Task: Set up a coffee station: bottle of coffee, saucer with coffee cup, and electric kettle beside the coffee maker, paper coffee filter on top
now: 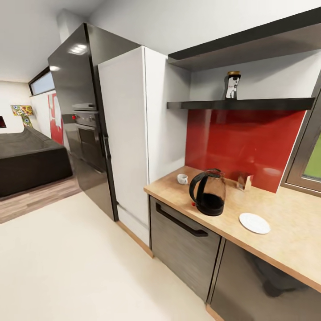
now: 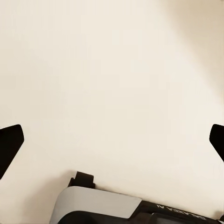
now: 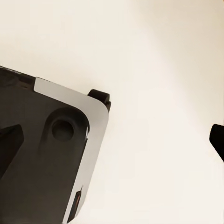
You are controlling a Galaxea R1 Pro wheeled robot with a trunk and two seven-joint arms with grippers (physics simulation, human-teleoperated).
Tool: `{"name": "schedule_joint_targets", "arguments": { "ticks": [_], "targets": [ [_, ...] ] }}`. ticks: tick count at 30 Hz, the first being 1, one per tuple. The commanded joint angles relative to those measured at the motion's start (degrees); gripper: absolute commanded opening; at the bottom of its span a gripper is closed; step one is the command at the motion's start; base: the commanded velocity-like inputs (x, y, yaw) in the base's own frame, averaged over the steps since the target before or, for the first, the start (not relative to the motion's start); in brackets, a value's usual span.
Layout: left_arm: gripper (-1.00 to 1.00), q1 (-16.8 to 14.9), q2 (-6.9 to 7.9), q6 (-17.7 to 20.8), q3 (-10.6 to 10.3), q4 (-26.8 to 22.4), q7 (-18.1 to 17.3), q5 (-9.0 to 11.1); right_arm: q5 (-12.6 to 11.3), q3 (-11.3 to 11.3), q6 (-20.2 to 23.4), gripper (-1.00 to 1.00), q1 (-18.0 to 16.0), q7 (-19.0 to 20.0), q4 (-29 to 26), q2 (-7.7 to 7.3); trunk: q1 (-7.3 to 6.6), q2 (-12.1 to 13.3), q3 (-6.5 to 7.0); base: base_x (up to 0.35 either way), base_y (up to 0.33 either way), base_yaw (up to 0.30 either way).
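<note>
The electric kettle, clear glass with a black handle and base, stands on the light-wood countertop. Left of it, near the fridge side, sits the small white coffee cup. The white saucer lies flat to the kettle's right. A small pale folded paper coffee filter rests against the red backsplash. The bottle of coffee, dark with a yellow lid, stands on the black kitchen shelf. The coffee maker is out of view. My left gripper and right gripper hang open over the pale floor, holding nothing.
A white fridge and a black oven tower stand left of the counter. Grey cabinet fronts run under the worktop. A window frame is at the right. My own base shows below the right gripper. Pale floor spreads in front.
</note>
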Motion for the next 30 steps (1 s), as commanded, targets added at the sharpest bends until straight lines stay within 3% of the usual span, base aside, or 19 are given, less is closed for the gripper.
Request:
{"name": "schedule_joint_targets", "arguments": {
  "ticks": [1, 30],
  "targets": [
    [1.00, 0.0, -0.05, 0.0, 0.2, -0.1, -0.3, 0.5, 0.6, -0.5, -0.1, 1.00, 0.0, 0.2, 0.0, -0.02, 0.02, 0.0, -0.06, 0.127, 0.272, -0.035],
    [1.00, 0.0, -0.13, -0.1, 0.3, 0.0, -0.3, 0.5, 0.5, -0.5, 0.0, 1.00, 0.0, 0.4, 0.0, -0.07, 0.02, 0.0, -0.06, 0.014, 0.029, -0.246]
  ]
}}
